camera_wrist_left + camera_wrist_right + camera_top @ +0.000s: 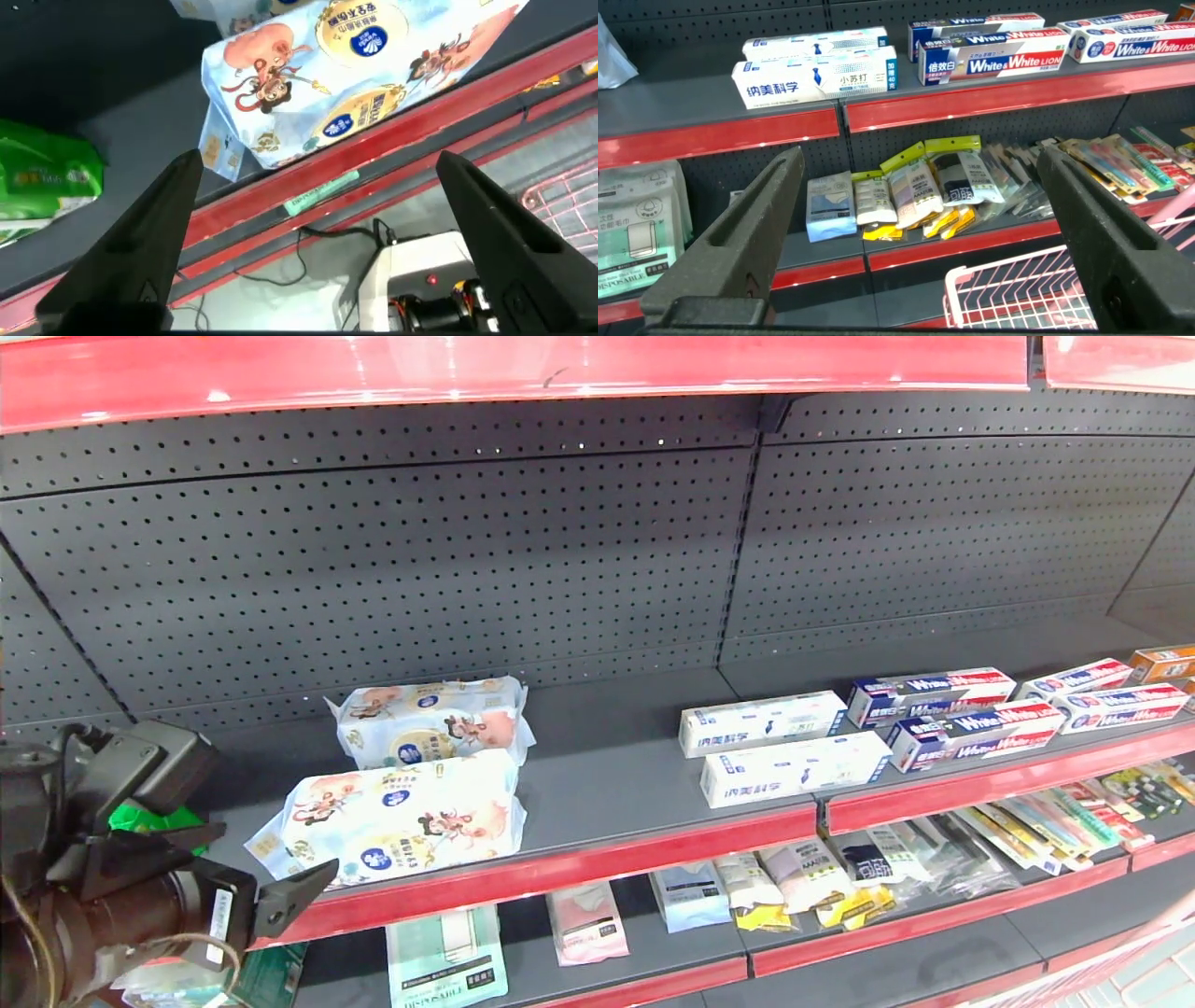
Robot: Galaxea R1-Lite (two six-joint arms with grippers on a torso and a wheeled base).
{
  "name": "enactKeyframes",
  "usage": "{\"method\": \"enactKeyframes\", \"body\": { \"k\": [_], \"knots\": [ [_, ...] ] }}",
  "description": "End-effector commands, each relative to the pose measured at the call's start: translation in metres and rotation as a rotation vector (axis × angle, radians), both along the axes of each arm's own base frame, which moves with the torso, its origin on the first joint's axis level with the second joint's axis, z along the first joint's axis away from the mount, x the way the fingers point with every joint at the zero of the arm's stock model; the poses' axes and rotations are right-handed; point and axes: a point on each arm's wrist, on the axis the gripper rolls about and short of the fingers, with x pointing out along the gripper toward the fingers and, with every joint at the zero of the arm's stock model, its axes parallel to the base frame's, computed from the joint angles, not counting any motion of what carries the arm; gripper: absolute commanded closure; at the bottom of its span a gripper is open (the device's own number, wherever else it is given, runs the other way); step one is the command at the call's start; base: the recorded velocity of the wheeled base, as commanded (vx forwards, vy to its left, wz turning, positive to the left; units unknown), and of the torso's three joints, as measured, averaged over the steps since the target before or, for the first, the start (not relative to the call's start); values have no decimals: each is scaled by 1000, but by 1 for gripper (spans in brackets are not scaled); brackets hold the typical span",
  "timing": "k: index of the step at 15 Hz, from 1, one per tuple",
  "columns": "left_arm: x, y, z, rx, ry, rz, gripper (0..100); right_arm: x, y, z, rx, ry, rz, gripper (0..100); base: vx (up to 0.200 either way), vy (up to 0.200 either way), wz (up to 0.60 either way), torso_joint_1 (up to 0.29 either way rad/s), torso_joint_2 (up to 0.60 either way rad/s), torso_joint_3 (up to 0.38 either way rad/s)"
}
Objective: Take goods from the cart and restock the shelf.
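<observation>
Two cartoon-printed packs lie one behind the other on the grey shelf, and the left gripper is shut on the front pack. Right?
No. The left gripper is open and holds nothing: the left wrist view shows its fingers spread wide before the front pack. The rest stands: that pack and the rear pack lie one behind the other on the grey shelf.

A dark grey perforated back panel (420,551) stands as the rear wall. A vertical upright (739,541) splits it into two bays. Above the upright runs a glossy red top strip (523,364), marked with small bright glints of light. Below the upright lies the grey middle shelf (616,775) with a red front edge (597,863). Farther below the upright sits a lower shelf (653,947), with the same kind of red edge.
</observation>
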Motion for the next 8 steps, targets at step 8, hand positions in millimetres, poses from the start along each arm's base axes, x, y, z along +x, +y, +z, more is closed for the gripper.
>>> {"method": "enactKeyframes", "body": {
  "k": [8],
  "knots": [
    [-109, 43, -14, -60, -333, 159, 0, 0, 0, 0, 0, 0, 0, 0, 0, 0, 0, 0, 0, 0]
  ]
}}
